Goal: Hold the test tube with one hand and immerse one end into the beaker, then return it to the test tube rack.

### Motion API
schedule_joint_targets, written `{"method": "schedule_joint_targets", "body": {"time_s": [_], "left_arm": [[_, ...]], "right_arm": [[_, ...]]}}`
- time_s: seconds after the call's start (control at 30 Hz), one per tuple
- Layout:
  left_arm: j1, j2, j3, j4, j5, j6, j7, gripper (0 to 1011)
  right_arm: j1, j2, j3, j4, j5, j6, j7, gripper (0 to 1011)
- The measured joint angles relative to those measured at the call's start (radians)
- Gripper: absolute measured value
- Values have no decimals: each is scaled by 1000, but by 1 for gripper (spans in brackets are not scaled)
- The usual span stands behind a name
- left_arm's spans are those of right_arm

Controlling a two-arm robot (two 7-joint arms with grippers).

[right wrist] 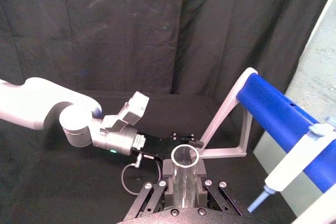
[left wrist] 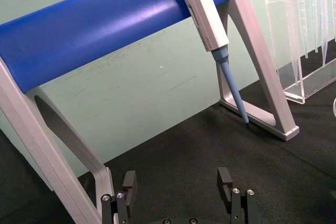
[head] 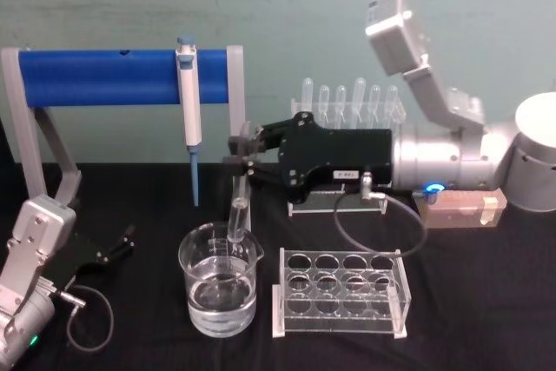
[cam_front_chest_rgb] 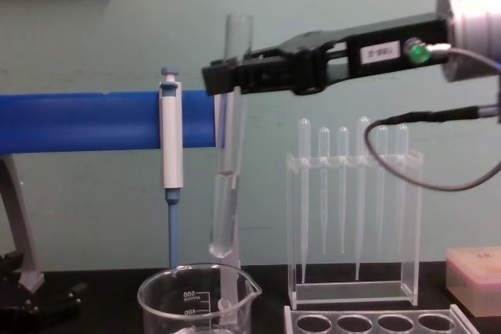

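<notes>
Glass-walled and near upright, the test tube (cam_front_chest_rgb: pixel 228 154) is clamped by the right gripper (head: pixel 241 161) just above the beaker (head: pixel 219 288); a straight lowering into its liquid (head: pixel 222 297) is judged due, while the left gripper (left wrist: pixel 176 178) is parked, splayed, at the near left.

The right arm reaches in from the right side with its silver wrist held level. The black right gripper (head: pixel 240 159) points toward the robot's left, and its 2 fingers are clamped on the test tube (cam_front_chest_rgb: pixel 225 209) below the rim, holding it close to upright. The left arm sits low at the near left, its left gripper (left wrist: pixel 177 181) just above the table, 2 fingers spread apart.
</notes>
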Motion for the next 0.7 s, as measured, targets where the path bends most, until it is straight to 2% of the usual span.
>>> {"method": "schedule_joint_targets", "body": {"time_s": [0.13, 0.37, 0.7], "left_arm": [[0, 0, 0, 0, 0, 0, 0, 1000], [0, 0, 0, 0, 0, 0, 0, 1000], [0, 0, 0, 0, 0, 0, 0, 1000]], "right_arm": [[14, -33, -33, 59, -3, -25, 9, 227], [20, -69, -74, 145, -18, -68, 19, 226], [14, -120, -104, 265, -38, -127, 44, 227]]}}
